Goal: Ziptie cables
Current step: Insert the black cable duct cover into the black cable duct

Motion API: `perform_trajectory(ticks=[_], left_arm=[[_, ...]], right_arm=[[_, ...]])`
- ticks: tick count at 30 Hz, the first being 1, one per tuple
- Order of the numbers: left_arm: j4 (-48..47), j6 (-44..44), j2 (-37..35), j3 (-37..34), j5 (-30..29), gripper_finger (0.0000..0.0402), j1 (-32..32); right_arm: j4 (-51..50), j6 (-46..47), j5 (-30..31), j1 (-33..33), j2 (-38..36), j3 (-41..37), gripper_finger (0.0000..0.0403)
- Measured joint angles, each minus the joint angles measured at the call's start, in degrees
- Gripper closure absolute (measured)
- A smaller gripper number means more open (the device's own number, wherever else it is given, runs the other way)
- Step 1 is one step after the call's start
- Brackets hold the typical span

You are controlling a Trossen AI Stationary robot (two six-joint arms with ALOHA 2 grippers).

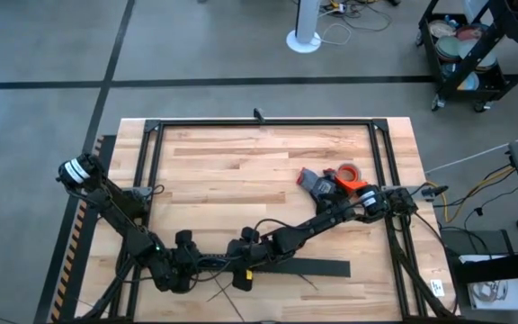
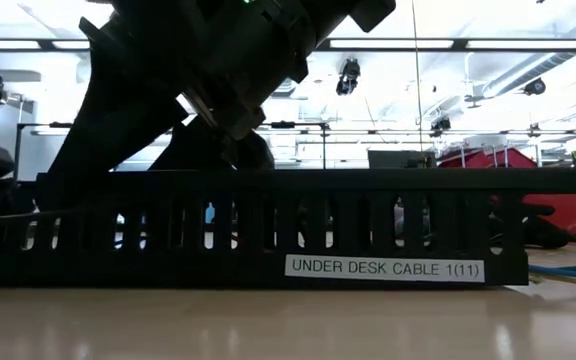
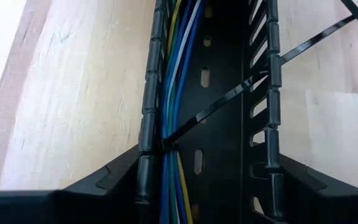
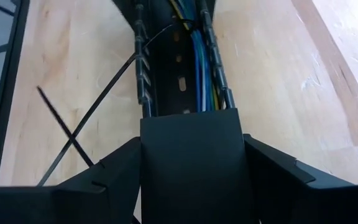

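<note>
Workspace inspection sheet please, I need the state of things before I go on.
Surface: wooden table, black frame around it.
Job's things: cables, blue, yellow and white, lying along the inside of the black duct; one ziptie threaded across the duct through its slots; one loose ziptie on the wood beside it, crossed with the tail of the threaded one.
Clutter: orange tape roll and a grey object at the table's right side.
Grippers: left gripper and right gripper both over the duct, straddling it.
Surroundings: cart, white stand base on the floor.
</note>
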Motion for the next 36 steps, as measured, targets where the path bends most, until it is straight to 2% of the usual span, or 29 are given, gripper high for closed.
perform_trajectory(ticks=[7,12,20,25,31,36], left_arm=[[0.5,3.4,0.0,0.0,-0.1,0.0167,0.0],[-0.1,2.9,0.0,-0.2,-0.3,0.0168,0.0],[0.0,0.3,0.0,-0.6,-0.2,0.0168,0.4],[2.1,3.9,0.0,-0.9,-0.3,0.0169,0.4],[2.4,4.9,0.1,-0.9,-0.3,0.0169,0.4],[2.7,8.1,0.1,-0.9,0.0,0.0169,0.4]], right_arm=[[1.2,-3.1,-0.8,-0.1,0.1,-0.2,0.0178],[-1.7,-0.6,1.0,0.1,0.1,0.1,0.0179],[-0.1,-5.2,1.4,0.6,0.2,-0.2,0.0174],[-0.4,-4.1,1.5,0.7,0.2,-0.2,0.0180],[-1.2,-3.6,0.8,0.6,0.2,-0.1,0.0181],[0.2,-6.1,-2.4,0.6,0.2,-0.2,0.0171]])
